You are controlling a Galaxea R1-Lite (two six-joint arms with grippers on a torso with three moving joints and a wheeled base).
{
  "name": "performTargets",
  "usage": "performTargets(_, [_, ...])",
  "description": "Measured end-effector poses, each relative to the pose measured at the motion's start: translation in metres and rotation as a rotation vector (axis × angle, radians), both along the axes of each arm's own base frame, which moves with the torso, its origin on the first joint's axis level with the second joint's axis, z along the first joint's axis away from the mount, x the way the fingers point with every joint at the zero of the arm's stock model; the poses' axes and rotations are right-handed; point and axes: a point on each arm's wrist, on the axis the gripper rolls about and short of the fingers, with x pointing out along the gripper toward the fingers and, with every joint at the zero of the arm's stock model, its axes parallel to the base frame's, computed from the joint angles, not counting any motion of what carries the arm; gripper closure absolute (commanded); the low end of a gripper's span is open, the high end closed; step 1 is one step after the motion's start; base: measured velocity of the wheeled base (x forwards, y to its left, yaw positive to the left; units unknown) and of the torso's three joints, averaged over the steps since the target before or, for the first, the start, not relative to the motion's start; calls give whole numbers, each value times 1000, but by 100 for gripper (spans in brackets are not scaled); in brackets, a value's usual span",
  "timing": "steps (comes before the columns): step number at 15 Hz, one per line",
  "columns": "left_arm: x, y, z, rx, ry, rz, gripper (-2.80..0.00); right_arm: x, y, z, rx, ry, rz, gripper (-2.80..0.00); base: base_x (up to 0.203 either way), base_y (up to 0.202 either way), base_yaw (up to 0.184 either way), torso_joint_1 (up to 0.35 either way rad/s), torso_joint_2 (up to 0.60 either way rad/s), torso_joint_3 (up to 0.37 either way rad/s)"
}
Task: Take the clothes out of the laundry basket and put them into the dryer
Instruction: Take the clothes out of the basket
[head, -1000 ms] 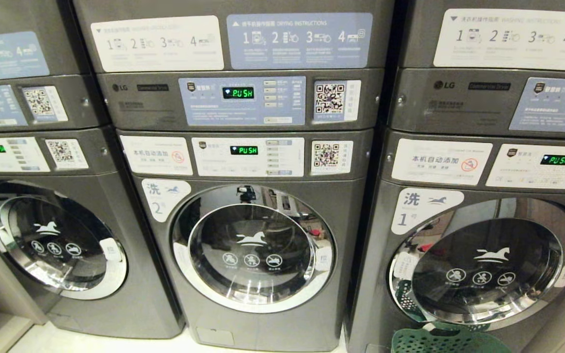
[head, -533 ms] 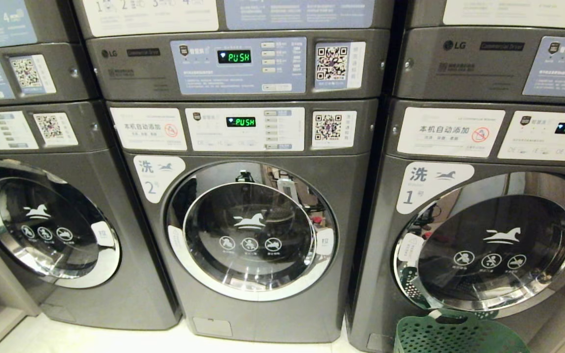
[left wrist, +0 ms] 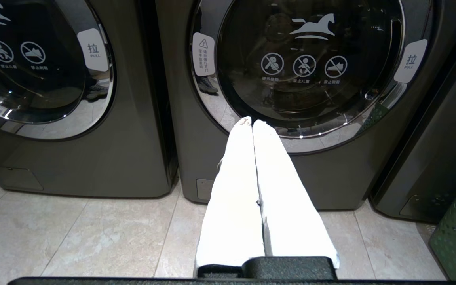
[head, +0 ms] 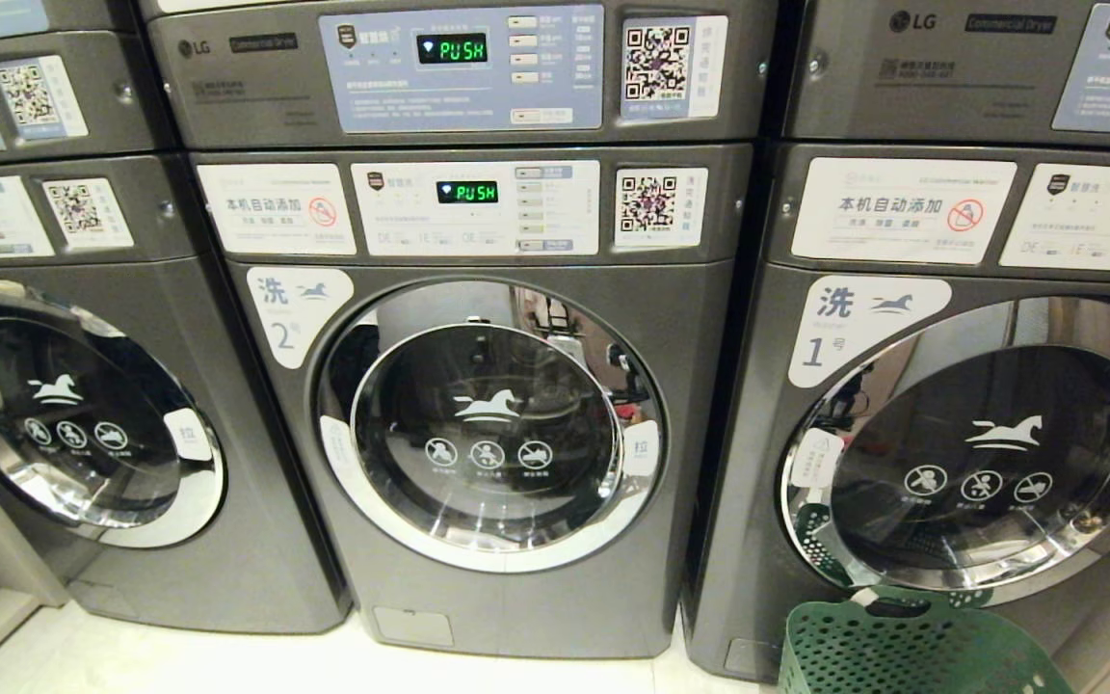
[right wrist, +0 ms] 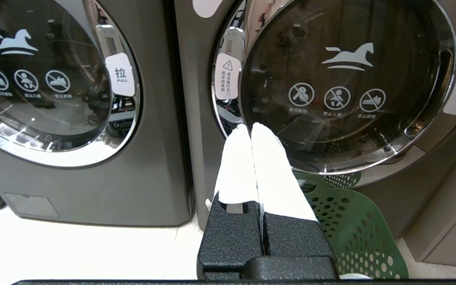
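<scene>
Sitting beside the closed right gripper [right wrist: 251,127]: laundry basket [right wrist: 350,229].

Pale tiled floor [left wrist: 93,233] carries three grey machines; the green laundry basket [head: 911,651] stands before the machine numbered 1 [head: 960,453].

Machine fronts [head: 507,598]: dark grey, metal-looking, faintly speckled satin sheen. Door rings [head: 488,559]: polished chrome, mirror-bright, reflecting the room. Door windows [head: 488,424]: dark, glossy, smooth glass or clear plastic, cannot tell which. Control-panel labels [head: 473,207]: smooth printed stickers, slight gloss. Laundry basket [head: 911,651]: green plastic, matt, perforated with round holes. Floor [left wrist: 93,237]: pale stone-look tiles, smooth, low sheen. Left gripper [left wrist: 252,122] and right gripper [right wrist: 250,126]: fingers wrapped in white matt covering; right gripper's base [right wrist: 267,241] black, rough textured finish.
</scene>
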Motion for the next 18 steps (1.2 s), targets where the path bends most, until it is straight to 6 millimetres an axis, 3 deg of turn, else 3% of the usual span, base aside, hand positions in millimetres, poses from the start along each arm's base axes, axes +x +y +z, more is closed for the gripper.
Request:
performTargets(11, [0, 0, 0, 1, 0, 0, 0, 0, 0, 0, 1, 0, 0, 0, 0, 0, 0, -6, 36, 37])
performTargets(18, [0, 0, 0, 0, 0, 0, 0, 0, 0, 0, 1, 0, 0, 0, 1, 7, -154, 1, 2, 3])
